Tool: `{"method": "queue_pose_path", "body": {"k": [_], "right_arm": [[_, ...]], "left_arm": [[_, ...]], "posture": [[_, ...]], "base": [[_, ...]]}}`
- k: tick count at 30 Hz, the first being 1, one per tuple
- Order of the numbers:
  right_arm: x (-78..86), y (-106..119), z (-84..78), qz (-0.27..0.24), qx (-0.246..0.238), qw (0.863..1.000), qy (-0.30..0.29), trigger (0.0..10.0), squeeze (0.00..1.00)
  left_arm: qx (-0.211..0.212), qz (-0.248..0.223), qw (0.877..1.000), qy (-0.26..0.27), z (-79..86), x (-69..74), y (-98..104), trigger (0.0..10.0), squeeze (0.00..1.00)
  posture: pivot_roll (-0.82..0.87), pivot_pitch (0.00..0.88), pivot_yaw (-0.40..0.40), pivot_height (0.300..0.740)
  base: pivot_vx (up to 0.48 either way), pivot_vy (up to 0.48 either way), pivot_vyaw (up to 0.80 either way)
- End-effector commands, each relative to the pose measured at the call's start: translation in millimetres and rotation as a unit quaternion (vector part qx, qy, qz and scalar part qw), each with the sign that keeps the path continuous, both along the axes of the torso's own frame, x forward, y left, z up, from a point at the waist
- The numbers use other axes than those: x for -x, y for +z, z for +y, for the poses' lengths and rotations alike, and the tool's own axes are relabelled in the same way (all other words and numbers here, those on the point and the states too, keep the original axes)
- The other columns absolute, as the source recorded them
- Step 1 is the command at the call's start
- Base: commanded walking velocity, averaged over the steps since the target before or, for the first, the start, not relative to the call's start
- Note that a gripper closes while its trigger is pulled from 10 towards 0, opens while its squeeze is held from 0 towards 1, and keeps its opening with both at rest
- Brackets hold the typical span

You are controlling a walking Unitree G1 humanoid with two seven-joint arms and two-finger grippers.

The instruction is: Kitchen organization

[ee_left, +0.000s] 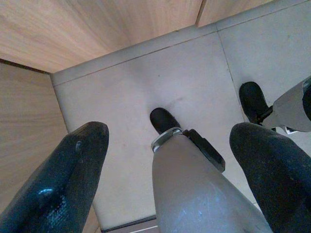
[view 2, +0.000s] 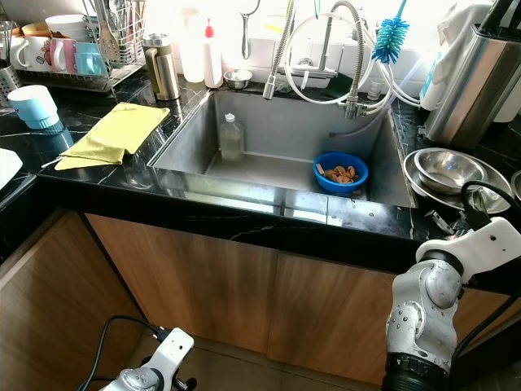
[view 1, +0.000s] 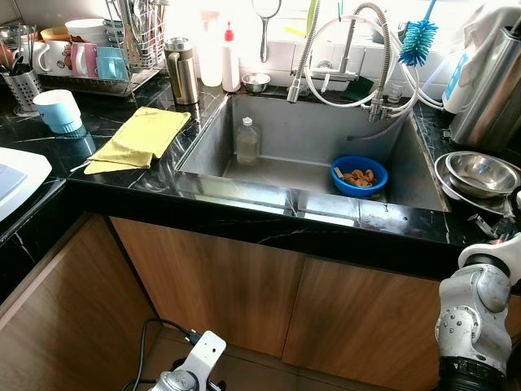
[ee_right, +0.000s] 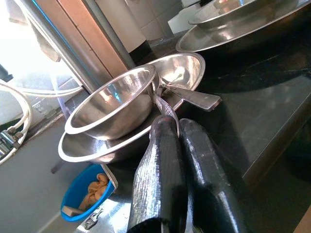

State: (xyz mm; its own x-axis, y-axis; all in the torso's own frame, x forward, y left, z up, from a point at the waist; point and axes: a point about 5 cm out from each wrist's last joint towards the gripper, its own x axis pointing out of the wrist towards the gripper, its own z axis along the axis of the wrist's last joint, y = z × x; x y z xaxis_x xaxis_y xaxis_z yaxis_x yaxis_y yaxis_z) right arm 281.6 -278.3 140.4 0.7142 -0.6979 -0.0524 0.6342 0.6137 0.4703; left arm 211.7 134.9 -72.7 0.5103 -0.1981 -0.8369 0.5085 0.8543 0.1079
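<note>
A: Right gripper (ee_right: 182, 127), fingers pressed together, sits just beside the bowls (ee_right: 114, 104) right of the sink (view 1: 269, 147).

B: Spread first, then take the rim squarely. Left gripper (ee_left: 170, 160) hangs spread.

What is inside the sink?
A clear bottle stands in the sink, beside a blue bowl holding brownish scraps. Whatever lies under the scraps is covered.

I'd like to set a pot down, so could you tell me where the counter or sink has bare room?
Bare sink floor lies between the bottle and blue bowl. Some counter is bare between the yellow cloth and blue cup. Right of the sink, the steel bowls crowd the counter.
</note>
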Motion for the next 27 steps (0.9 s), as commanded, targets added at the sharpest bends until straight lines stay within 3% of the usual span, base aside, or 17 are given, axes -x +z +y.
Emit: {"method": "queue_pose_path", "body": {"k": [1, 6, 13, 25, 27], "right_arm": [[-1.1, 0.4, -1.1, -0.013, -0.024, 1.000, -0.007, 10.0, 0.00], [-1.6, -0.4, -1.4, -0.022, -0.040, 0.999, -0.012, 10.0, 0.00], [-2.6, 19.0, -5.4, -0.064, -0.011, 0.998, -0.018, 10.0, 0.00], [-5.0, 26.7, -5.9, -0.080, -0.002, 0.997, -0.023, 10.0, 0.00], [-5.6, 29.9, -5.7, -0.075, 0.018, 0.997, -0.019, 10.0, 0.00]], "left_arm": [[-0.007, -0.002, 1.000, -0.009, 0.9, -0.4, 0.2, 10.0, 0.00], [-0.006, -0.002, 1.000, -0.007, 0.7, -0.5, 0.2, 10.0, 0.00], [-0.009, -0.009, 1.000, -0.007, 0.1, -3.1, 1.7, 10.0, 0.00], [-0.007, -0.011, 1.000, -0.005, -0.5, -4.8, 2.7, 10.0, 0.00], [-0.006, -0.012, 1.000, -0.004, -0.6, -4.8, 2.7, 10.0, 0.00]], "posture": [[0.01, 0.002, -0.029, 0.736], [0.02, 0.002, -0.031, 0.736], [0.01, 0.000, -0.030, 0.736], [0.02, 0.000, -0.032, 0.736], [0.01, 0.001, -0.033, 0.736]], "base": [[0.000, 0.000, 0.00], [0.000, 0.000, 0.00], [0.000, 0.000, 0.00], [0.000, 0.000, 0.00], [0.000, 0.000, 0.00]]}}
